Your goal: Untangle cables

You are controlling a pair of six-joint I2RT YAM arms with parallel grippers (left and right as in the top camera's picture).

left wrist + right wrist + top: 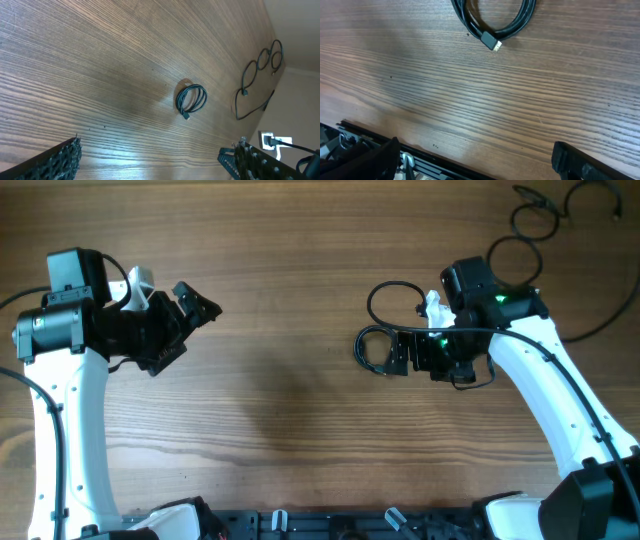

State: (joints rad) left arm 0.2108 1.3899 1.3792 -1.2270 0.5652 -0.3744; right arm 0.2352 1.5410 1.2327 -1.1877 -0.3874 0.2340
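1. Find left gripper point(197, 330) at 9 o'clock of the table point(290, 410), fingers spread wide, nothing between them.
2. Find right gripper point(394, 352) toward 3 o'clock, fingers likewise spread wide, pinching nothing.
3. Log coil point(203, 95), thin and black, flat on the wood just off the right fingertips, at 9 to 11 o'clock of that gripper in overhead. Cannot tell from overhead whether touching.
4. See coil at 12 o'clock in right wrist view, cut off by the top edge, with plug point(491, 42) pointing to 5 o'clock. Clear of both fingers, down at the bottom edge.
5. See the same coil near centre in left wrist view, well ahead of the left fingers.
6. Log loose cable point(243, 82) at the table's 1 to 2 o'clock corner: a few open loops plus a long trailing strand. Well apart from coil and from both grippers.
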